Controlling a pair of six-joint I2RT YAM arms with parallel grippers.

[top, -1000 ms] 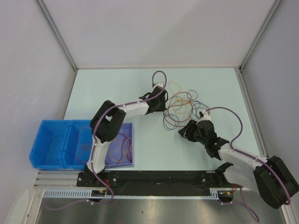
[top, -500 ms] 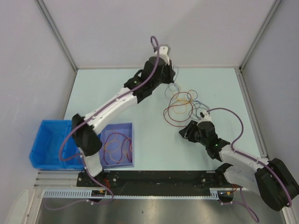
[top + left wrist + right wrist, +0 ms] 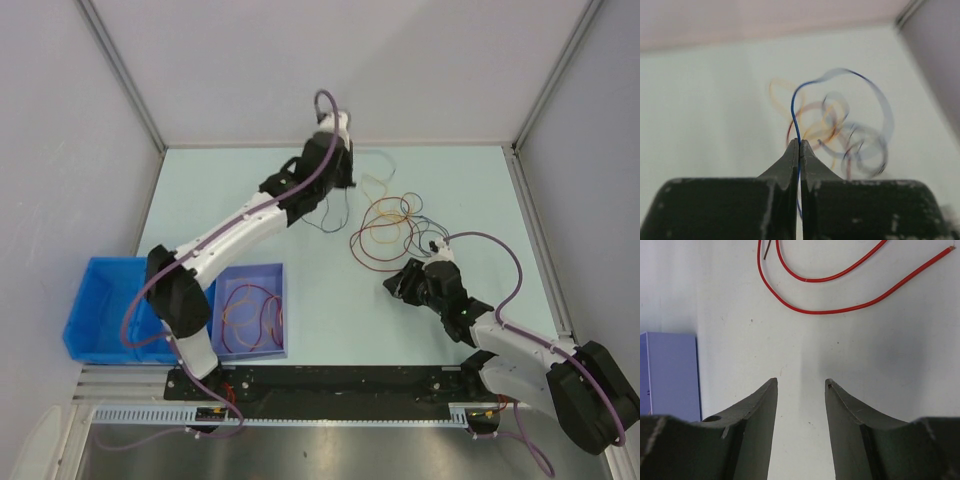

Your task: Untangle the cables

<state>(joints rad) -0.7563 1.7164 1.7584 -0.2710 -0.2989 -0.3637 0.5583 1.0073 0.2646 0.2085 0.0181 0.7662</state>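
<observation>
The cables [image 3: 388,232] lie as a tangle of thin red, orange, yellow, blue and dark purple loops on the pale table, right of centre. My left gripper [image 3: 340,180] is raised at the far side, left of the tangle. In the left wrist view it [image 3: 799,145] is shut on a thin blue cable [image 3: 793,107] that arcs up from the jaws, with the tangle [image 3: 840,131] blurred behind. The blue cable [image 3: 326,222] hangs below the gripper. My right gripper [image 3: 400,285] is open and empty just below the tangle. In the right wrist view it [image 3: 801,385] faces two red strands [image 3: 815,310].
A purple bin [image 3: 252,310] with several red and orange loops stands at the near left, and its corner shows in the right wrist view [image 3: 667,375]. A blue bin [image 3: 100,310] stands left of it. Grey walls enclose the table.
My left arm rose from the tangle's left edge toward the far wall, then shifted a little left, drawing the blue cable out with it. The right arm stayed still.
</observation>
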